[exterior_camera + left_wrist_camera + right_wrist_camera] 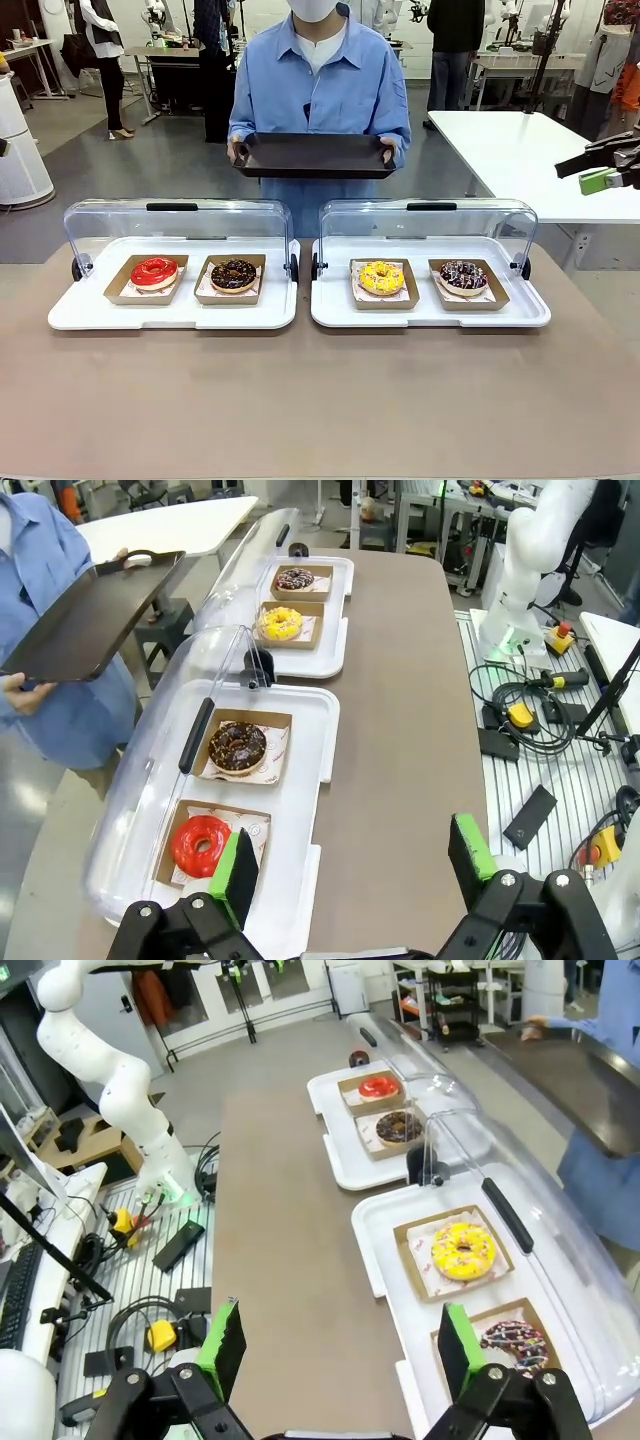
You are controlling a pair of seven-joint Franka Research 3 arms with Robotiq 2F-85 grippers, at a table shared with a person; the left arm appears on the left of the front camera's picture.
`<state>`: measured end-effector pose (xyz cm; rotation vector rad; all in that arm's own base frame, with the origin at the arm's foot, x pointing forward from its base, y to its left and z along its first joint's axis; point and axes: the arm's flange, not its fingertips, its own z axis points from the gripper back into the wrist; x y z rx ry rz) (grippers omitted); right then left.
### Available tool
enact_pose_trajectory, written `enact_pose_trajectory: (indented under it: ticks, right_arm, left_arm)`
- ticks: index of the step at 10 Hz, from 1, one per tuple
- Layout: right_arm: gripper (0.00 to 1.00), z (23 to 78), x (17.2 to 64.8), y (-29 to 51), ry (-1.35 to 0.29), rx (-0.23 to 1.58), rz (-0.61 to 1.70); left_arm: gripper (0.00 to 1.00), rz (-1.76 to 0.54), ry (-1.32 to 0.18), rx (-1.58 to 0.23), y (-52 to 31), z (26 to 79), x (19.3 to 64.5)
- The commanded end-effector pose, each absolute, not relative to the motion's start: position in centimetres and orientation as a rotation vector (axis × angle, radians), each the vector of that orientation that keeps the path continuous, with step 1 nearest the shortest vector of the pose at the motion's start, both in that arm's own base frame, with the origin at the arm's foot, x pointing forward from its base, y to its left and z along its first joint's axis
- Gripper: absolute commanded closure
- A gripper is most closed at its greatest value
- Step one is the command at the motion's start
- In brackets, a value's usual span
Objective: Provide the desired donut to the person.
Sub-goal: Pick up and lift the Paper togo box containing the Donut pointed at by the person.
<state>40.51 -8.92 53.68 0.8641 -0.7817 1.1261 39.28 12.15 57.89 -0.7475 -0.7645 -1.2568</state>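
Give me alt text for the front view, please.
A person across the table holds a dark tray. Two open-lidded white cases hold four donuts: red, chocolate, yellow, sprinkled. The right gripper hangs open at right.

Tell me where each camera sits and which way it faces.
Front: fixed between the arms, faces across the table at the person holding a tray; right fingers at picture right.
Left wrist: above the table's left end, looks along it; left fingers open at bottom.
Right wrist: above the right end, looks along it; right fingers open.
Shared: all three show the yellow donut.
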Motion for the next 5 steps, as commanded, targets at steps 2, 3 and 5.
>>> enact_pose_trajectory:
  ticks: [2,3,5]
  right_arm:
    - [0.0,53.65,40.43,-9.12,-0.786,0.866,1.122]
    - [0.0,53.65,40.43,-9.12,-0.786,0.866,1.122]
    - [0.0,53.65,40.43,-9.12,-0.786,0.866,1.122]
  left_arm:
    - [0.0,-1.251,-0.765,-0.745,12.13,57.95,39.36]
    - [0.0,-1.251,-0.765,-0.745,12.13,57.95,39.36]
    - [0.0,-1.251,-0.765,-0.745,12.13,57.95,39.36]
